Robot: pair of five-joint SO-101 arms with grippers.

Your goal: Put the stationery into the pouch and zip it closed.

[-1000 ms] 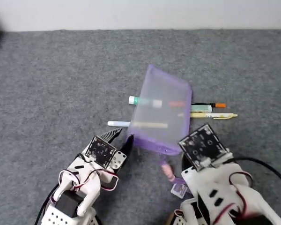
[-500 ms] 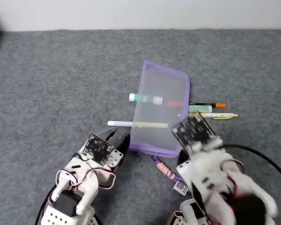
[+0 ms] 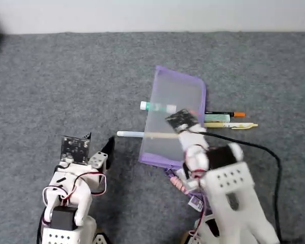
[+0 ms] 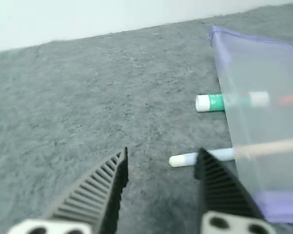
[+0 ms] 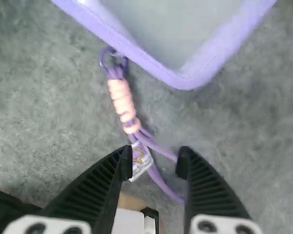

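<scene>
A translucent purple pouch (image 3: 175, 114) lies flat on the grey carpet, over several pens. A white-capped green marker (image 3: 153, 107) and a white pen (image 3: 128, 134) stick out from its left side, and an orange-tipped pen (image 3: 227, 114) from its right. Whether they are inside it I cannot tell. My left gripper (image 3: 97, 142) stands open, apart from the pouch, to its near left. In the left wrist view this gripper (image 4: 161, 170) faces the white pen (image 4: 188, 159) and the marker (image 4: 211, 102). My right gripper (image 5: 154, 163) is open over the zip pull's cord, near its pink beads (image 5: 122, 101).
Yellow stationery (image 3: 233, 125) lies beside the orange-tipped pen, right of the pouch. The right arm (image 3: 218, 173) hangs over the pouch's near edge. A small tag (image 5: 140, 161) hangs from the zip cord. A pale wall edges the carpet at the back.
The left gripper let go of the pouch's near corner and drew back to the left. The tilted pouch settled flat. The right arm swung forward over the pouch's near edge.
</scene>
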